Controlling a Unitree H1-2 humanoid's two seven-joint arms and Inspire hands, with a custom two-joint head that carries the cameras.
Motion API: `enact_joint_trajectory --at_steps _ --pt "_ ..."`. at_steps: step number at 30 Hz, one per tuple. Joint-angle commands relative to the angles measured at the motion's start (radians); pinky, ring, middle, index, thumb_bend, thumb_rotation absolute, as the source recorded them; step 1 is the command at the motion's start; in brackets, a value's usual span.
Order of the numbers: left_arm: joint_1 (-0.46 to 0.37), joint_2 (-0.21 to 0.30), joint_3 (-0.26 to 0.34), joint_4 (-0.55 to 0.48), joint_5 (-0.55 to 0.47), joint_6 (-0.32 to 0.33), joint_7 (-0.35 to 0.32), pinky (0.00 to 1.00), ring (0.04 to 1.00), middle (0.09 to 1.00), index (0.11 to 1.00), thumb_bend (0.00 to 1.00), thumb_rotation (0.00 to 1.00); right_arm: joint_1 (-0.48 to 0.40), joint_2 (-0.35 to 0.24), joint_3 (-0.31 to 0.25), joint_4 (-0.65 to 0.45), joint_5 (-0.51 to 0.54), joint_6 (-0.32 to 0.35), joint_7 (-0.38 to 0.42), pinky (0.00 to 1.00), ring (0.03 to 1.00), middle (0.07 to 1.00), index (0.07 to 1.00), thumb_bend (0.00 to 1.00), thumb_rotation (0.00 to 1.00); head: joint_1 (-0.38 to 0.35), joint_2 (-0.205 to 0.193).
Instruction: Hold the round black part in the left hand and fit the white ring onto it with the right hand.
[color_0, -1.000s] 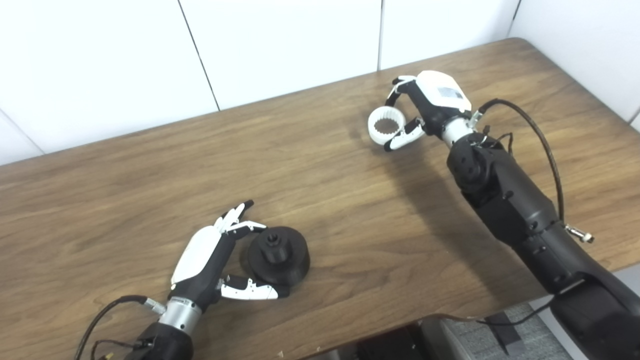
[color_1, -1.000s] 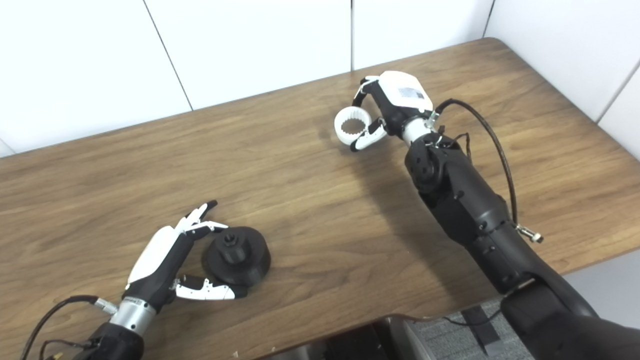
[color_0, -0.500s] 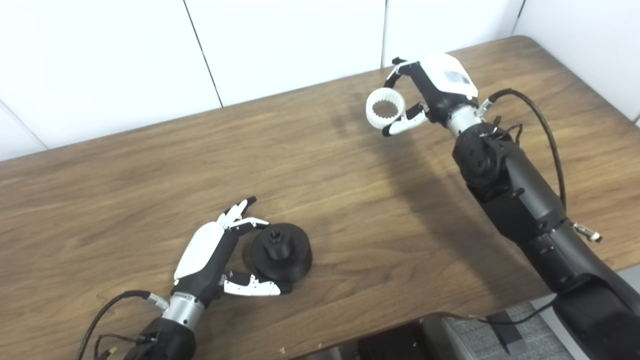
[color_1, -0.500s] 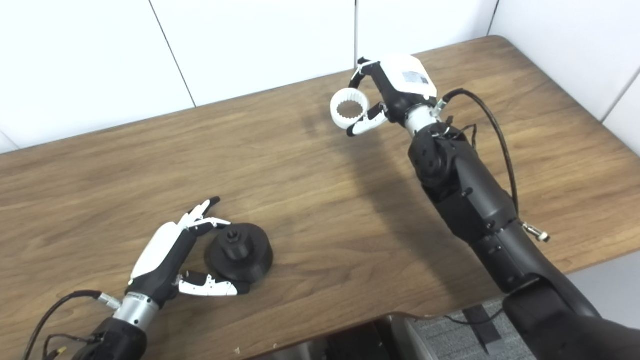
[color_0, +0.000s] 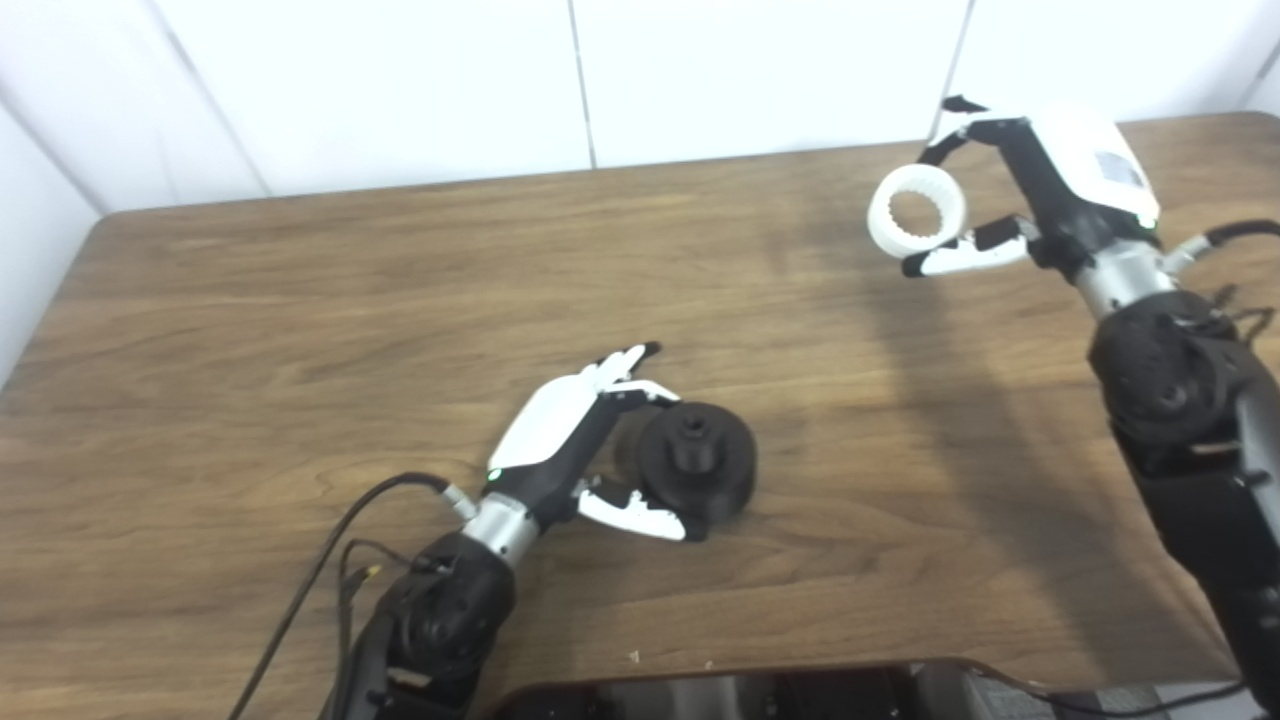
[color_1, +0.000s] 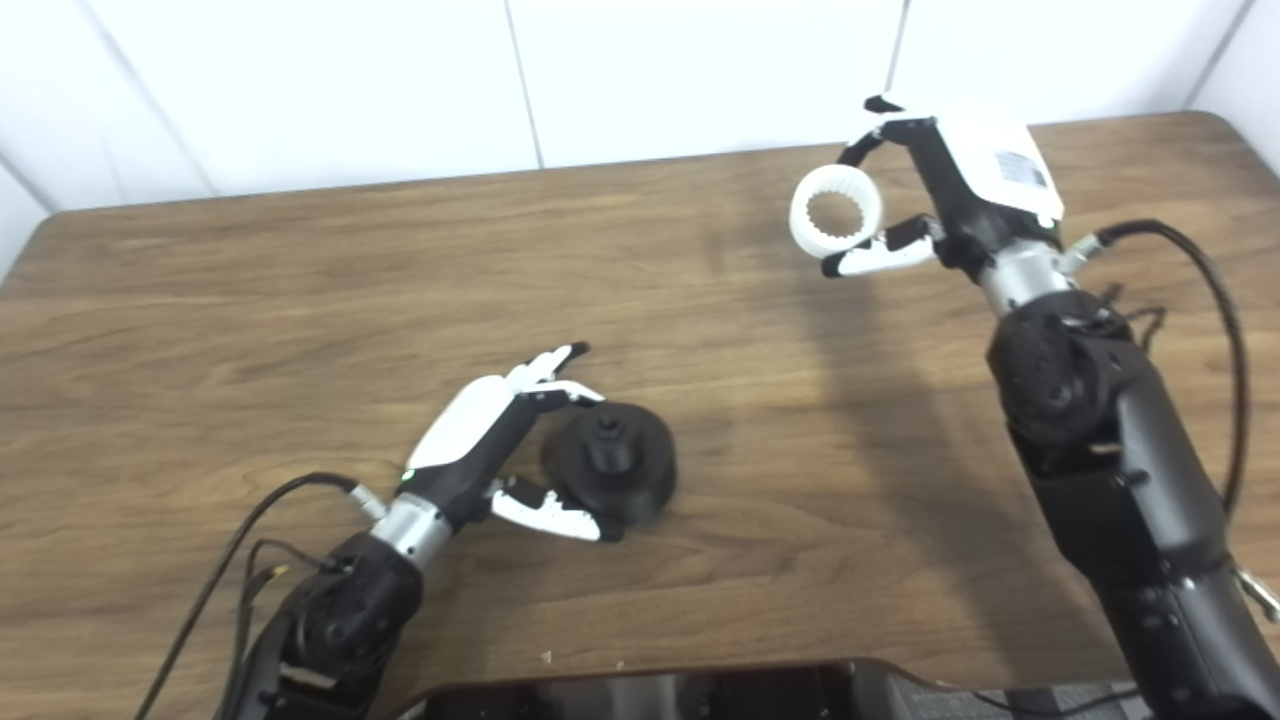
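On the wooden table (color_0: 300, 300), the round black part (color_0: 697, 465) is bracketed by the open fingers and thumb of the left hand (color_0: 580, 440). Far right, the white ring (color_0: 917, 212) is pinched by the right hand (color_0: 1040, 190), above the table.

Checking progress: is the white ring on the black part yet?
Off. The white ring is in the right hand, far from the black part.

Wood table (color_0: 300, 290) w/ round black part (color_0: 697, 472) on it (near front edge) — left hand (color_0: 570, 450) beside.
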Motion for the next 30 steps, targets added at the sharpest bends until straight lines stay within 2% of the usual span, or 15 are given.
enact_joint_trajectory --at_steps 1,12,18,23,30 --pt "-0.031 0.001 0.005 -0.021 0.007 -0.005 0.018 1.00 1.000 1.000 0.613 1.00 0.38 -0.012 0.003 -0.012 -0.063 0.014 -0.036 -0.002 0.80 0.855 0.862 0.488 0.52 0.15 0.001 0.002" --pt "-0.035 -0.005 0.002 -0.023 0.015 0.008 0.016 1.00 1.000 1.000 0.615 0.99 0.38 0.102 0.058 -0.012 -0.242 0.080 -0.024 0.065 0.69 0.849 0.869 0.489 0.52 0.15 -0.001 0.007" --pt "-0.039 -0.008 0.000 -0.020 0.020 0.014 0.013 1.00 1.000 1.000 0.616 0.99 0.38 0.165 0.088 0.015 -0.324 0.068 -0.043 0.092 0.72 0.862 0.871 0.489 0.52 0.15 -0.002 0.006" --pt "-0.040 -0.008 -0.004 -0.017 0.032 0.015 0.014 1.00 1.000 1.000 0.618 0.99 0.39 0.195 0.121 0.039 -0.379 0.067 -0.033 0.131 0.83 0.890 0.877 0.490 0.52 0.15 0.000 0.007" --pt "-0.039 -0.003 -0.012 0.004 0.055 0.006 0.025 1.00 1.000 1.000 0.620 1.00 0.36 0.215 0.147 0.055 -0.400 0.058 -0.051 0.154 0.87 0.886 0.873 0.489 0.52 0.15 -0.004 0.011"
